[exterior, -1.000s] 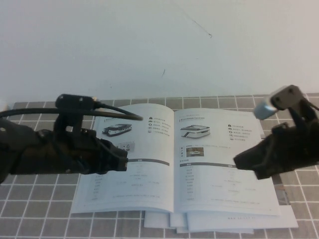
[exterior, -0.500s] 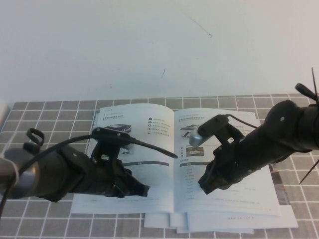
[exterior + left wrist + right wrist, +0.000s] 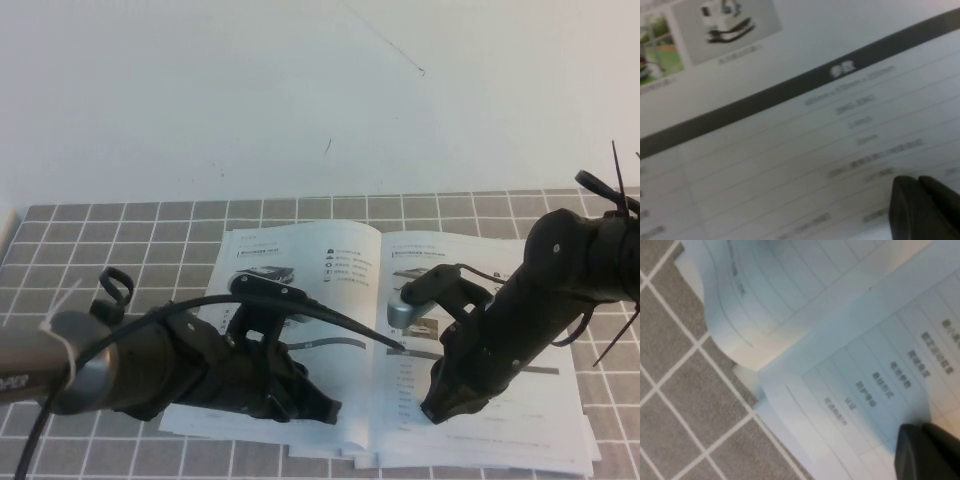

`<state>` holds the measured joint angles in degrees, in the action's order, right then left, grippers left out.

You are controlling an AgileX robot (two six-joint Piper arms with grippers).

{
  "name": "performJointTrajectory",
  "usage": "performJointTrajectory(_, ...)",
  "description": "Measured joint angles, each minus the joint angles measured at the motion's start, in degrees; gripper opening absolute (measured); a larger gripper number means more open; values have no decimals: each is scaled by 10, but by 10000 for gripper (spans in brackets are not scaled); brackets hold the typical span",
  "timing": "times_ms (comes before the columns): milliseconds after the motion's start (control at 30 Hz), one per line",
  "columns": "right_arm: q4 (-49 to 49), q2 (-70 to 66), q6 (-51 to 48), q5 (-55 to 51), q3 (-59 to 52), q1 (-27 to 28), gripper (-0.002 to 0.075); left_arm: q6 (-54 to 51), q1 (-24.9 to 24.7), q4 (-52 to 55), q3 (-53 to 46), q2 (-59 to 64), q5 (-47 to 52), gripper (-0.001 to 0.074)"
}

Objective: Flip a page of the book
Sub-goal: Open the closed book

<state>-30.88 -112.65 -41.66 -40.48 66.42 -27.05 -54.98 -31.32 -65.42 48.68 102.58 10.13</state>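
Thin white glossy booklet (image 3: pixel 400 340) — open flat, lower centre. Left gripper (image 3: pixel 325 410) pressed together on left page; right gripper (image 3: pixel 435 408) pressed together on white-vehicle page (image 3: pixel 530 400) — not yet lifted; turning remains.

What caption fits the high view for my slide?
Both arms reach low over the open book: left pincer above its left page, right pincer above the page.

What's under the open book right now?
The book lies on a grey tiled mat. Loose white sheets stick out beneath its near edge. The left gripper and right gripper, both shut, cover its lower pages.
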Motion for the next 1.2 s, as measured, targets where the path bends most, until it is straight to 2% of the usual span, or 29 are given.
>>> performJointTrajectory(200, 12, 35, 4, -21, -1, 0, -3, 0, -14, 0, 0, -58, 23, -4)
performJointTrajectory(367, 27, 103, 13, -16, -1, 8, -3, -14, -14, -2, 0, -103, -9, -4)
performJointTrajectory(500, 35, 126, 45, -21, -1, 40, -3, -28, -14, 0, 0, -105, -57, -4)
performJointTrajectory(700, 41, 119, 115, -50, -4, 115, 4, -43, -11, 0, 0, -68, -101, -4)
performJointTrajectory(800, 48, 113, 125, -52, -9, 142, 66, -43, -10, 0, 0, -37, -89, -4)
performJointTrajectory(867, 52, 108, 135, -52, -14, 152, 148, -43, -10, 0, 0, -14, -74, -4)
performJointTrajectory(967, 56, 99, 156, -52, -23, 161, 311, -43, -10, 0, 0, 10, -53, -4)
performJointTrajectory(1033, 70, 92, 181, -47, -29, 162, 382, -43, -9, 0, 2, 11, -47, -4)
performJointTrajectory(1200, 101, 70, 221, -27, -32, 163, 428, -35, -5, 0, 3, 13, -37, -4)
